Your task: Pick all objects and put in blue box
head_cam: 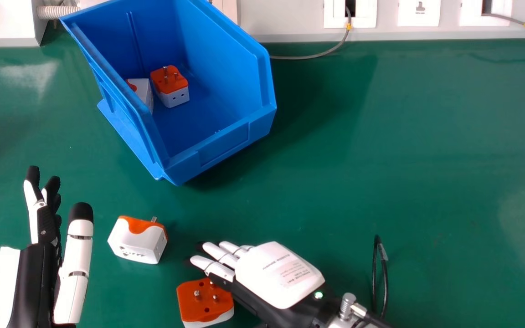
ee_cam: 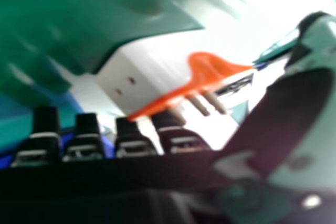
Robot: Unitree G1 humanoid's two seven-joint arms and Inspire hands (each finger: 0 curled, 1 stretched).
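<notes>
In the head view my right hand [head_cam: 277, 273] lies low over the table, its relaxed fingers just above and beside an orange and white plug adapter [head_cam: 204, 300]. That adapter [ee_cam: 152, 72] shows in the right hand view between the fingers [ee_cam: 84, 137] and the thumb, its pins towards the hand. Another white and orange adapter [head_cam: 137, 241] rests on the table between my two hands. My left hand [head_cam: 46, 228] is upright at the left, fingers straight, holding nothing. The blue box [head_cam: 226, 146] has two adapters inside, one with its orange face up [head_cam: 170, 85] and one [head_cam: 143, 93] partly behind the box wall.
The green table [head_cam: 404, 159] stretches to the right of the box. A white wall panel with sockets [head_cam: 419, 12] runs along the back, and a grey cable [head_cam: 310, 56] trails beside the box. A black cable [head_cam: 379, 278] loops up near my right wrist.
</notes>
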